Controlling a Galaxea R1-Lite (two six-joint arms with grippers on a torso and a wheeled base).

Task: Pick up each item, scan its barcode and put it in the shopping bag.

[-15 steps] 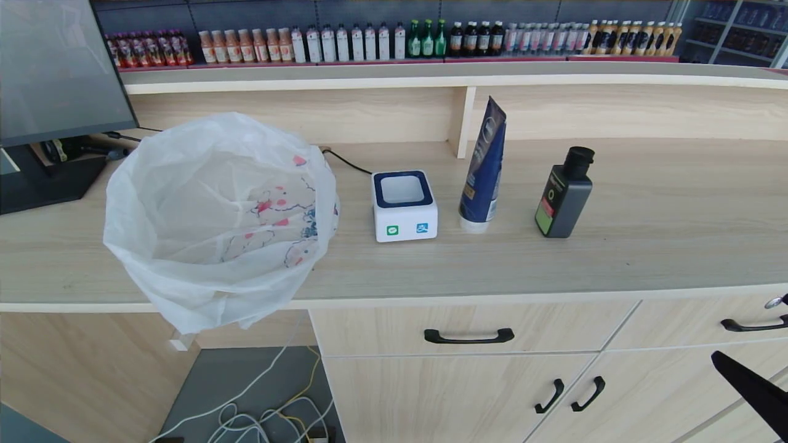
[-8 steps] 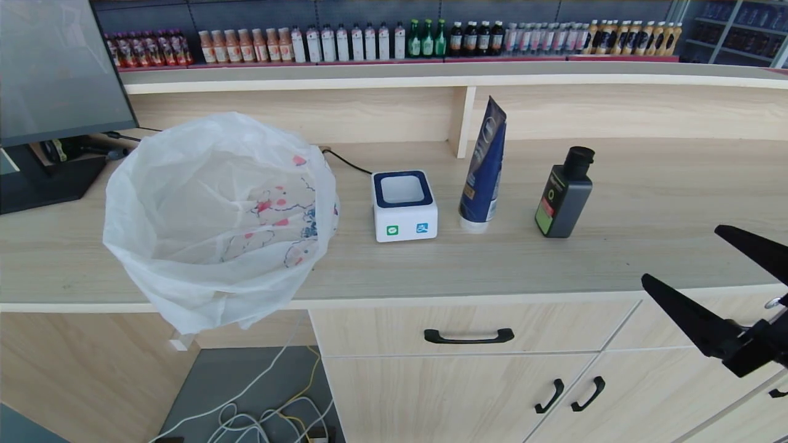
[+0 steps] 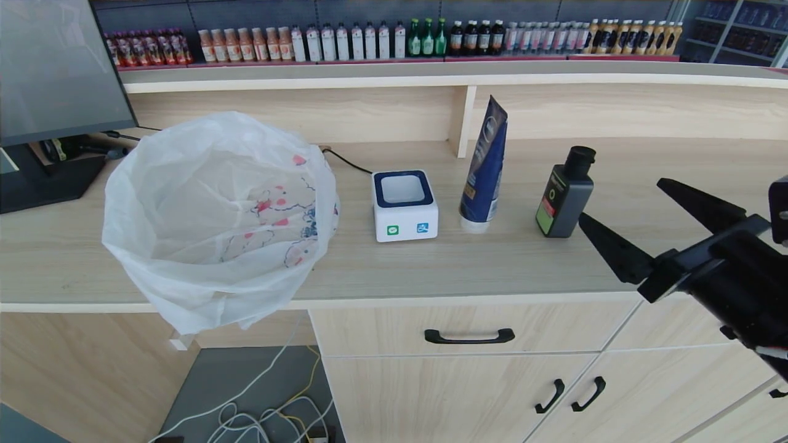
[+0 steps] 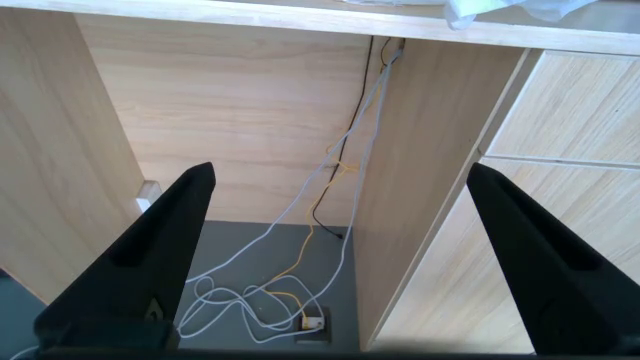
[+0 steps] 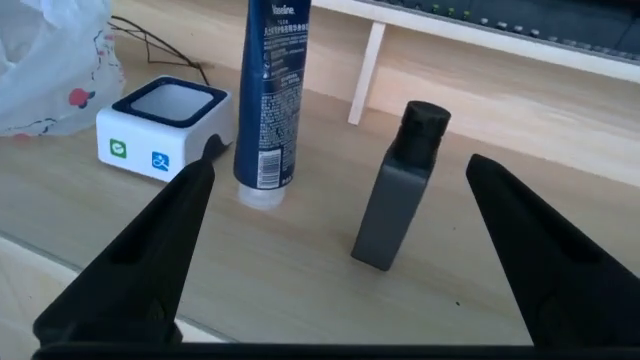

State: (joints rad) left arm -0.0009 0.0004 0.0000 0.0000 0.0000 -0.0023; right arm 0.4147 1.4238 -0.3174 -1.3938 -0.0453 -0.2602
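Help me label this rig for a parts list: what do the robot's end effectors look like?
The right end effector is matte black, with two long flat fingers that taper to points, fixed to a blocky black mount. The left end effector has the same plain black, wedge-shaped fingers.

On your surface [image 3: 492,264], the shopping bag [image 3: 215,215] sits at the left, sagging over the front edge. To its right stand the scanner [image 3: 404,205], then the tube [image 3: 484,166], then the bottle [image 3: 565,194], all in a row. The monitor [image 3: 55,67] is behind the bag, at far left. Your right end effector [image 3: 622,199] is above the surface, near the bottle's right side. Your left end effector [image 4: 340,175] is below the surface's edge, above the cables [image 4: 260,300] on the floor.
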